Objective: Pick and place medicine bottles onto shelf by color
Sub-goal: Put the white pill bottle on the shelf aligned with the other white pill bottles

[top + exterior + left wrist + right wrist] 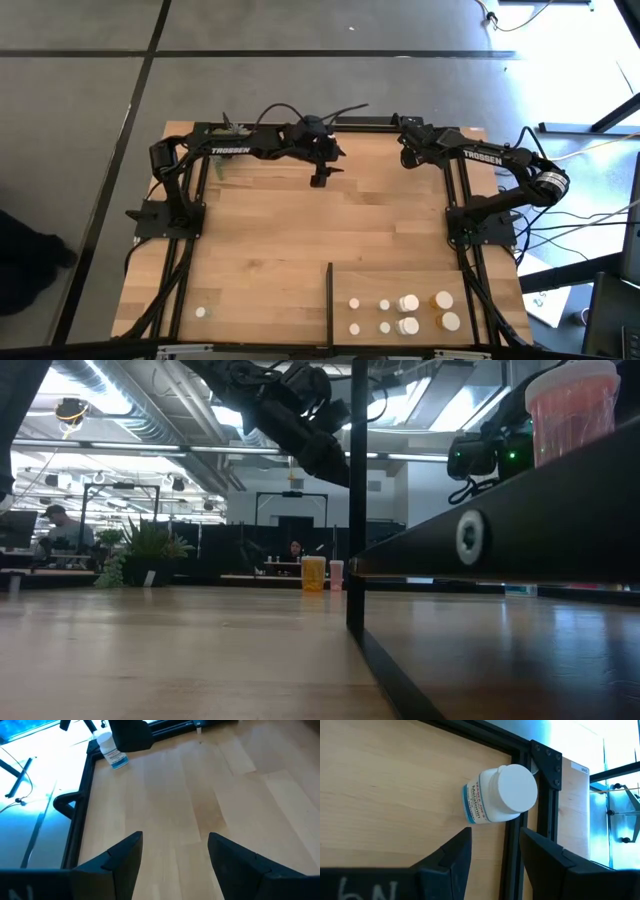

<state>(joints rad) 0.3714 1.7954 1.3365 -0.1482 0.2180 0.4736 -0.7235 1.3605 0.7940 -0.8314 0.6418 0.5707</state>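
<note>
A white-capped white medicine bottle (497,795) with a blue-printed label stands on the wood at the table's far right corner, against the black frame. My right gripper (493,834) hangs open just short of it and touches nothing; the bottle (112,752) also shows beneath that gripper in the left wrist view. My left gripper (319,181) hangs open over bare wood at the far middle of the table. The shelf (490,285) at the near right carries several white bottles (409,302) and two orange ones (441,299). One white bottle (201,312) stands at the near left.
A thin black strip (329,300) stands upright along the shelf's left edge. Black frame rails (460,215) run along both table sides. The middle of the table is bare wood (300,240). People sit at desks far behind the table in the low view.
</note>
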